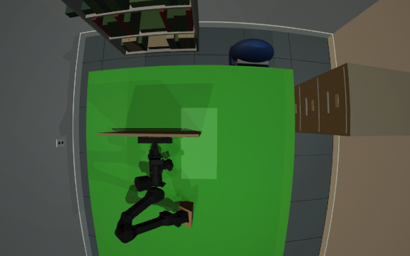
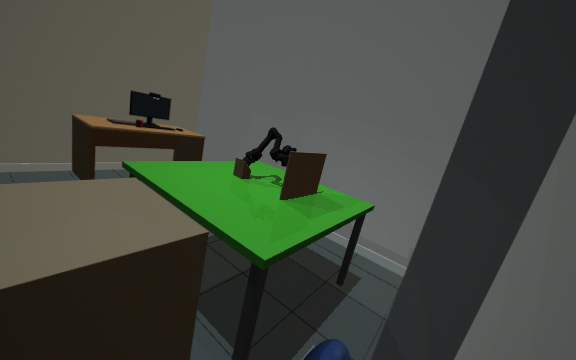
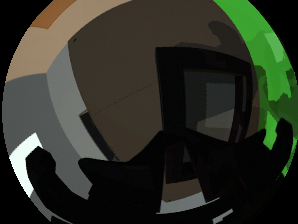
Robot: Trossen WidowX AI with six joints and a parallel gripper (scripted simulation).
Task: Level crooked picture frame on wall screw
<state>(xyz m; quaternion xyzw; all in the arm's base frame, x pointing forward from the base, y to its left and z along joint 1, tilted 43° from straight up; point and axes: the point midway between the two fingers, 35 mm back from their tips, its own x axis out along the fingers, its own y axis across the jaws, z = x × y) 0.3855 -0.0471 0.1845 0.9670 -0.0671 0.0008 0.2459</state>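
Note:
The picture frame [image 1: 144,140] [image 3: 170,90] has a black border and a grey picture. It hangs close in front of the brown wall panel [image 1: 109,134] [image 2: 303,175] [image 3: 112,65]. The top camera sees it nearly edge-on from above, and the exterior camera sees only the panel's back. My gripper [image 1: 154,144] [image 3: 173,133] is shut on the frame's border, with a dark finger on either side of it in the wrist view. The screw and the notched strip are hidden. How far the frame tilts cannot be told from these views.
The panel stands upright on the green table [image 1: 248,142] [image 2: 193,200]. The arm's base is at a small brown block [image 1: 191,218] [image 2: 241,170]. A faint reddish line crosses the panel's face in the wrist view. A bookshelf, a blue chair [image 1: 252,50] and a drawer cabinet [image 1: 379,103] stand beyond the table.

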